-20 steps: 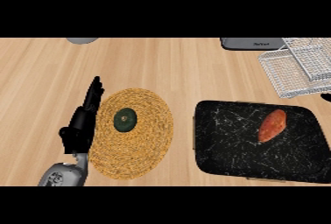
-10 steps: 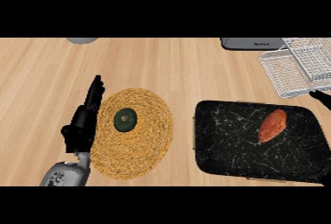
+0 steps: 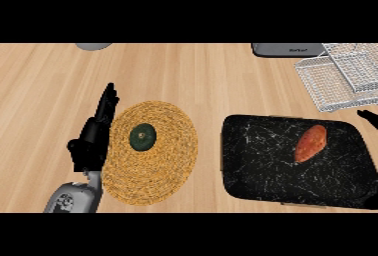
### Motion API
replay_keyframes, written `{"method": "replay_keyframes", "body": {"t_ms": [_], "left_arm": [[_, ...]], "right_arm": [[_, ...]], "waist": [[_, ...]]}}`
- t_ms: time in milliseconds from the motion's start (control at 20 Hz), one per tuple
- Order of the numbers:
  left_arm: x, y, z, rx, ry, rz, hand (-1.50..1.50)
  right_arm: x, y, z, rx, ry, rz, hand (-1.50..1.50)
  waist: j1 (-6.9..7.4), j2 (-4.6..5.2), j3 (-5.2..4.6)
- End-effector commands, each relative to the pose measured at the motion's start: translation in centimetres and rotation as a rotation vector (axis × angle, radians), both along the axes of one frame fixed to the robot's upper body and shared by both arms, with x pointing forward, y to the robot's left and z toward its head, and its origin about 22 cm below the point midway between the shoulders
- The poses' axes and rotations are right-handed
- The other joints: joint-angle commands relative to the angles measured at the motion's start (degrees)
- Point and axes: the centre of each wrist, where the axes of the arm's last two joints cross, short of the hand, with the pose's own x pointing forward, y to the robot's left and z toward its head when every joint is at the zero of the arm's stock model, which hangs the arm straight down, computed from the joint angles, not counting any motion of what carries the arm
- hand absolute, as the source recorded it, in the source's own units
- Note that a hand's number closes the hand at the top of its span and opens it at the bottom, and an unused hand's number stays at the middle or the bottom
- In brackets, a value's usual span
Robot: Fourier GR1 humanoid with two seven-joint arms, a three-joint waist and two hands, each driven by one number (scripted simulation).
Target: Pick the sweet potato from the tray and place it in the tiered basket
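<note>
An orange sweet potato (image 3: 310, 143) lies in the upper right part of a black marbled tray (image 3: 258, 170). Behind the tray, at the far right, stands the white wire tiered basket (image 3: 336, 80). Only a black tip of my right hand (image 3: 367, 118) shows at the right edge, between basket and tray, apart from the sweet potato. My left hand (image 3: 94, 134) rests open with straight fingers pointing away, along the left side of a woven mat.
A round straw mat (image 3: 159, 165) lies left of the tray, with a dark green round item (image 3: 142, 137) on it. A grey appliance (image 3: 288, 49) sits at the back right and a grey object (image 3: 94, 46) at the back left.
A tip of my right hand has edged slightly further in at the right edge, above the tray. The left hand and the sweet potato have not moved.
</note>
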Motion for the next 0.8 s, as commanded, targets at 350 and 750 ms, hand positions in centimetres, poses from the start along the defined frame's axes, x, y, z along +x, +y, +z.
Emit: {"method": "replay_keyframes", "body": {"t_ms": [350, 750], "left_arm": [[0.9, -0.5, -0.6, -0.007, -0.012, 0.003, 0.0], [-1.3, 0.0, -0.5, 0.019, -0.009, -0.005, 0.0]], "right_arm": [[0.4, -0.4, -3.3, 0.047, -0.012, 0.043, -1.5], [1.4, -0.1, -3.2, 0.094, 0.017, 0.048, -1.5]], "waist": [[-0.08, 0.01, -0.01], [0.08, -0.04, 0.0]]}}
